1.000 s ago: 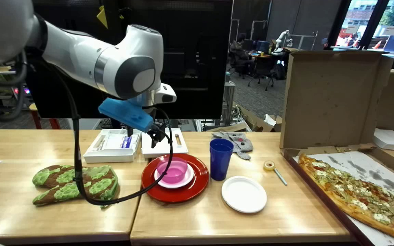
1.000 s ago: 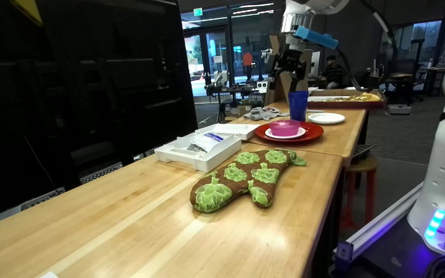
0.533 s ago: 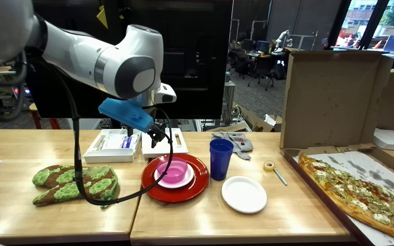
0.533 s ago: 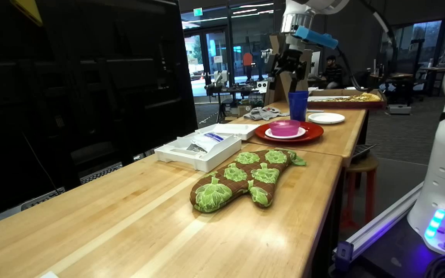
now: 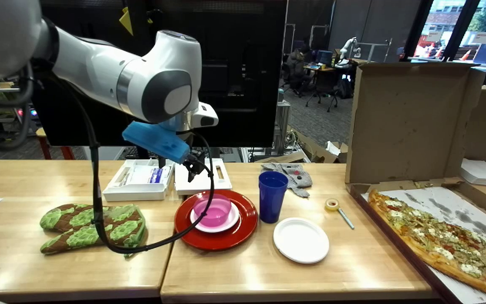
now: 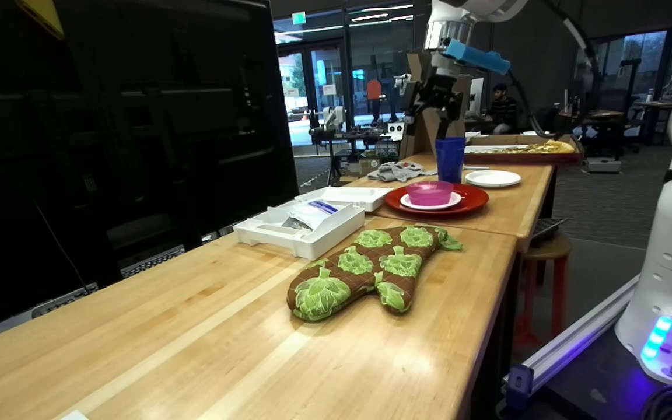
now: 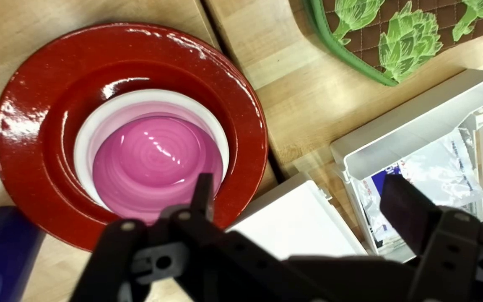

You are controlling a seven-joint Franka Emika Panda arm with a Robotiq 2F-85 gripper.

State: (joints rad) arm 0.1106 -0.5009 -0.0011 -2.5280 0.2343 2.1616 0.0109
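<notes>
My gripper (image 7: 300, 192) is open and empty, its two black fingers wide apart. It also shows in both exterior views (image 5: 176, 169) (image 6: 427, 123), held above the table. In the wrist view the white box lid (image 7: 296, 222) lies between and below the fingers. The left finger overlaps the edge of the pink bowl (image 7: 157, 155). The right finger overlaps the open white case (image 7: 417, 113) with a silver and blue packet (image 7: 442, 172) in it. The bowl sits on a small white plate (image 7: 83, 144), which lies on a red plate (image 7: 27, 100). No contact shows.
A blue cup (image 5: 271, 198) stands beside the red plate. A white plate (image 5: 301, 240), tape roll (image 5: 332, 204), marker (image 5: 346, 218) and grey cloth (image 5: 297, 179) lie nearby. A green-brown oven mitt (image 6: 371, 262) lies near the case. An open pizza box (image 5: 414, 122) is at one end.
The arm and the open gripper have hardly moved. The things on the table stay where they were. A seated person in the background has shifted posture.
</notes>
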